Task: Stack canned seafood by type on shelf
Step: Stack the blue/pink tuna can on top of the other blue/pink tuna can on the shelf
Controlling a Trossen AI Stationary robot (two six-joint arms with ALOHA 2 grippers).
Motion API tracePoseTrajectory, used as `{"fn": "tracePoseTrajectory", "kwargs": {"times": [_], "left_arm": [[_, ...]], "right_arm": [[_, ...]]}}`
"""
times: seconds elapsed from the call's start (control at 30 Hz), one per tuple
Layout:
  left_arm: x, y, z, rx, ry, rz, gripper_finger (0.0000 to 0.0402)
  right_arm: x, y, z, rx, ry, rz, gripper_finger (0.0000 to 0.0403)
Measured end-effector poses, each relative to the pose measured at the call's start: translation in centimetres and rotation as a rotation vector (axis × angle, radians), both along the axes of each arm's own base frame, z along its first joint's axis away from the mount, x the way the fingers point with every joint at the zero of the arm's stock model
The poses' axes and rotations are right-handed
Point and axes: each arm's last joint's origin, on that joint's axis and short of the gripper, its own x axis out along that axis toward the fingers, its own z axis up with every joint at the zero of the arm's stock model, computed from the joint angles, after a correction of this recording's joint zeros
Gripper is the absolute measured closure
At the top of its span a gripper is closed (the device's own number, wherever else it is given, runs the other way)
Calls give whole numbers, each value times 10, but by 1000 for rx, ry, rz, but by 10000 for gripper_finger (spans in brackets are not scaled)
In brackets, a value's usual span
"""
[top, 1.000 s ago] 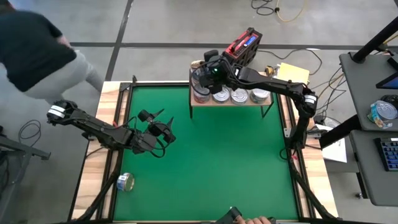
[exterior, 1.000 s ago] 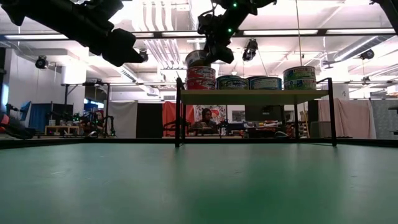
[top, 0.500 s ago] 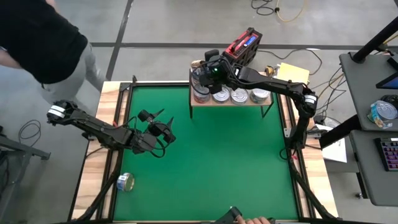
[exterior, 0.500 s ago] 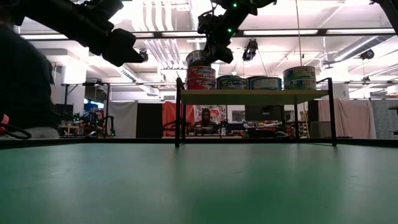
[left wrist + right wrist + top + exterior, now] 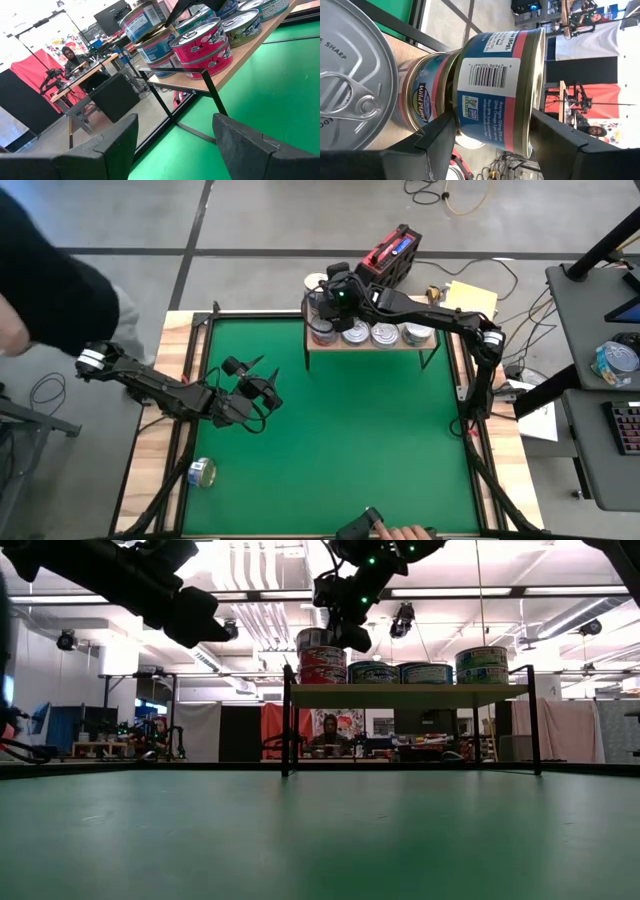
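Observation:
The shelf (image 5: 370,348) stands at the far edge of the green mat, with tins of canned seafood on it: silver-topped ones in a row (image 5: 385,333), two red ones stacked (image 5: 200,45) and blue ones stacked behind them (image 5: 152,50). My right gripper (image 5: 492,117) is over the shelf's left end, shut on a blue-and-red labelled tin (image 5: 495,85) just above a gold-rimmed tin (image 5: 425,100). My left gripper (image 5: 268,390) hovers open over the mat's left half, empty. My right gripper has the labelled tin between its two fingers, one finger (image 5: 440,132) at the tin's bottom end (image 5: 462,115) and the other at its lid rim (image 5: 532,100). It comes slanting down from the table's right side. The tin (image 5: 142,20) sits slightly tilted over the blue stack; whether it touches, I cannot tell.
One loose tin (image 5: 202,473) lies on the green mat at the near left. A person (image 5: 40,290) stands off the table's far left corner, and a hand (image 5: 405,532) shows at the near edge. A red-and-black box (image 5: 392,255) sits behind the shelf.
My right gripper has sunk slightly with the tin toward the stack under it, and the tin sits more level than before. The person at the far left has shifted beside the table.

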Motion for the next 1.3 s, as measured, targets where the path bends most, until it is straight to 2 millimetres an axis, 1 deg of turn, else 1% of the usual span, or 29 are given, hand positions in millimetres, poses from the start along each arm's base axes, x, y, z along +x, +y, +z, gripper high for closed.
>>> {"fn": "tracePoseTrajectory", "kwargs": {"times": [0.53,1.0,1.3], "left_arm": [[0,0,-1,0,5,1,162],[-1,0,-1,1,10,1,162],[-1,0,-1,1,10,1,162]], "right_arm": [[-2,0,3,-37,35,-37,165],[-2,1,5,-43,28,-58,127],[0,6,5,-52,27,-68,107]]}}
